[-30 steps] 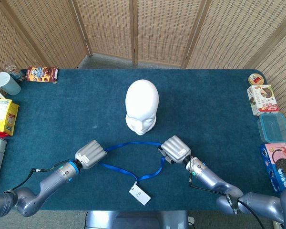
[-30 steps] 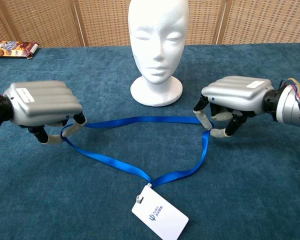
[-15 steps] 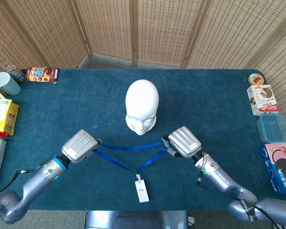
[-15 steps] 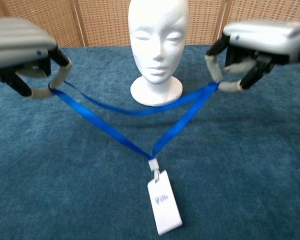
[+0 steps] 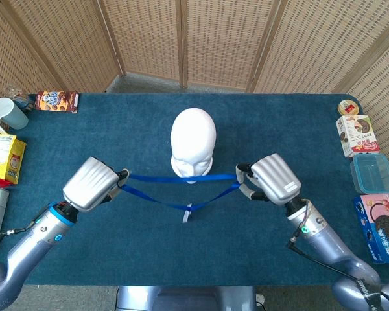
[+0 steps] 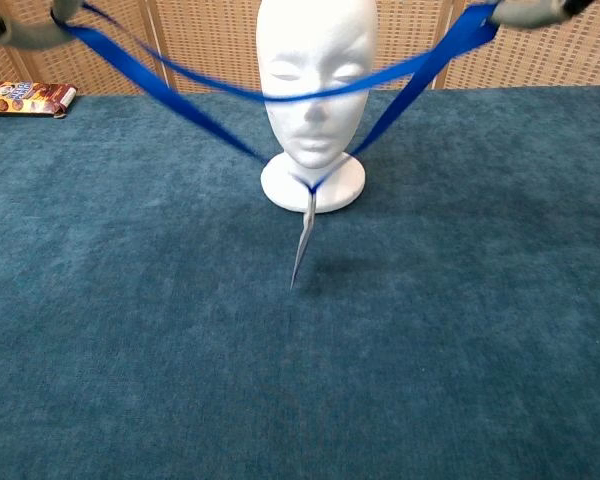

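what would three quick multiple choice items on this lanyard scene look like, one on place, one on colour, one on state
1. Where is the foam head?
A. mid-table, between the two hands
B. at the table's right edge
C. inside the clear box

2. What colour is the lanyard strap?
A. red
B. blue
C. yellow

3. How is the badge?
A. lying flat on the cloth
B. hanging in the air below the strap
C. held in the left robot hand

Answers:
1. A, it stands between the left robot hand and the right robot hand.
2. B, the strap is blue in both views.
3. B, the chest view shows it dangling with a shadow beneath.
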Controlling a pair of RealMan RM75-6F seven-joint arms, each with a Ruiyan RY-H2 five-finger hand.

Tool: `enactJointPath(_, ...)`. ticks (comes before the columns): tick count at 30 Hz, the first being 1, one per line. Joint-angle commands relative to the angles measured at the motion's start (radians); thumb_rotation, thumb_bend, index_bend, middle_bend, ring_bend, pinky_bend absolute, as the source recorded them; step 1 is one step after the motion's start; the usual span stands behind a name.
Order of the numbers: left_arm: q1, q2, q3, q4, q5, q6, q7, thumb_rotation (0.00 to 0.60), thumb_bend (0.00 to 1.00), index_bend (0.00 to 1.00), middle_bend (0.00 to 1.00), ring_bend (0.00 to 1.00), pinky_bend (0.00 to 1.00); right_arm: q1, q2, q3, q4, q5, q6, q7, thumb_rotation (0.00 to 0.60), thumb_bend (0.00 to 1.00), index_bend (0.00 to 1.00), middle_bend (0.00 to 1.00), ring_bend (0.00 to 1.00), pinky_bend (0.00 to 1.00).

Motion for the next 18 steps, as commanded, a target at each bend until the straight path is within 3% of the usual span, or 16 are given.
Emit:
enactJointPath(1, 0.006, 0.042, -0.032, -0.038, -0.015, 0.015, 0.003, 0.600, 0.38, 0.63, 1.00, 1.00, 1.00, -0.002, 0.041, 0.031, -0.027, 0.012, 0.008, 0.025, 0.600, 0.46, 0.74, 1.00, 1.00, 1.00)
enactJointPath(9, 0.001, 0.086, -0.095, -0.082, -0.058, 0.034, 0.017, 0.600, 0.38, 0.63, 1.00, 1.00, 1.00, 0.022, 0.107, 0.094, -0.048, 0.061, -0.012, 0.064, 0.600, 0.46, 0.74, 1.00, 1.00, 1.00)
enactJointPath(18, -0.027, 0.077, -0.151, -0.086, -0.123, 0.029, 0.050, 0.600, 0.38, 0.63, 1.00, 1.00, 1.00, 0.060, 0.105, 0.129, -0.008, 0.113, -0.047, 0.078, 0.600, 0.46, 0.74, 1.00, 1.00, 1.00)
